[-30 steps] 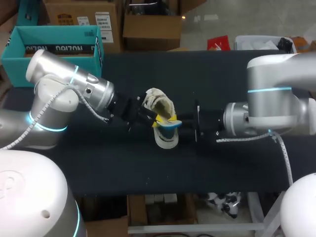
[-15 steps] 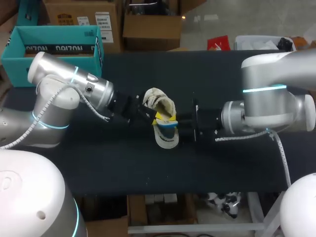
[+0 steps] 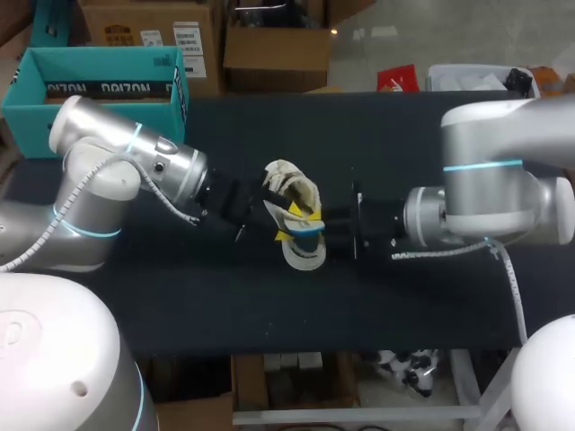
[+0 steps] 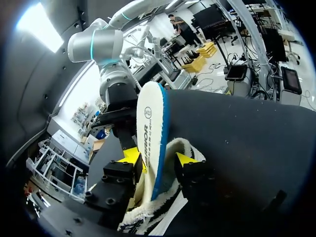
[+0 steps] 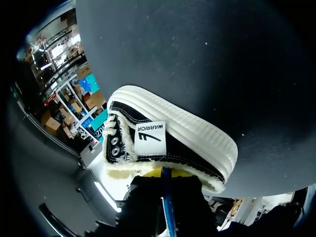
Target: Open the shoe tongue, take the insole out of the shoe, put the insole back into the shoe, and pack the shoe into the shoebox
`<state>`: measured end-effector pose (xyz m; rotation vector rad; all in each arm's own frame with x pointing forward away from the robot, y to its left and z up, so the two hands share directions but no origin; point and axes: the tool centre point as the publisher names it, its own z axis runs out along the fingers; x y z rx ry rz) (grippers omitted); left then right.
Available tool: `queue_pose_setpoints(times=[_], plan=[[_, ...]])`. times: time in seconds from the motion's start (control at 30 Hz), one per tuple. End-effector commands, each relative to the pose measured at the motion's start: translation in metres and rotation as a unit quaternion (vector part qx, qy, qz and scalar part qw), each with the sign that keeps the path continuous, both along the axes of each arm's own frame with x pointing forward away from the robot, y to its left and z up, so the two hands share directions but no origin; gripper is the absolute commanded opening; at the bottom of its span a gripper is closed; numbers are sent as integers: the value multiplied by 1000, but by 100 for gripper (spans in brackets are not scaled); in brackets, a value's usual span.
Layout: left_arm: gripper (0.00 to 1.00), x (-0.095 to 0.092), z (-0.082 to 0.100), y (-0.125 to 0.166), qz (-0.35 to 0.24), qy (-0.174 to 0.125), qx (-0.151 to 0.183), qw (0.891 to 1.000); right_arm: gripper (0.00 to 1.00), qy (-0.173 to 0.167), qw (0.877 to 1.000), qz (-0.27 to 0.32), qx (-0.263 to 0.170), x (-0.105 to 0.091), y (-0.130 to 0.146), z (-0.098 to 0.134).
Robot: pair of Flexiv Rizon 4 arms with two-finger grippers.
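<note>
Our right gripper [image 5: 164,182] pinches the white, blue-edged insole [image 4: 150,128] poking from the black fluffy shoe [image 5: 168,143]. Whether our left gripper [image 4: 158,159] at the shoe grips, we cannot tell.

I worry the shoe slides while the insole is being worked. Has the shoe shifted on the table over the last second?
No. The shoe sits at the same spot relative to the teal shoebox and the far edge of the table.

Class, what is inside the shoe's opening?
The white, blue-edged insole stands in the fleecy opening of the shoe, upper part sticking out. Its lower end and the inside floor are hidden by the lining.
</note>
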<state>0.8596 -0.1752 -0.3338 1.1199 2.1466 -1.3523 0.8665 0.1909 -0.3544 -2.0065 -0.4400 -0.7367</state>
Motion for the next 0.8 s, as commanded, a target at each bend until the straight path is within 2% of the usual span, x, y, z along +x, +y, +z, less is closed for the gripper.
queue_pose_setpoints(times=[0.03,0.2,0.33,0.67,0.7,0.73,0.8], plan=[[35,-13,6,6,5,-10,-4,1000,0,-1,1000,-4,2,-1,-4,-1],[24,-18,10,7,4,-17,-6,1000,0,1,1000,-7,2,-2,-5,-1],[0,-17,8,3,10,-21,-2,1000,0,3,1000,-8,2,-1,-6,-2],[0,-12,5,-1,18,-20,3,1000,0,8,1000,-4,6,-5,-5,-1],[0,-11,5,-1,19,-20,3,1000,10,7,1000,-4,5,-7,-5,0],[0,-10,5,0,20,-20,3,1000,37,7,1000,-5,4,-9,-4,1],[0,-9,5,0,21,-19,3,1000,85,5,1000,-8,0,-15,-5,5]])
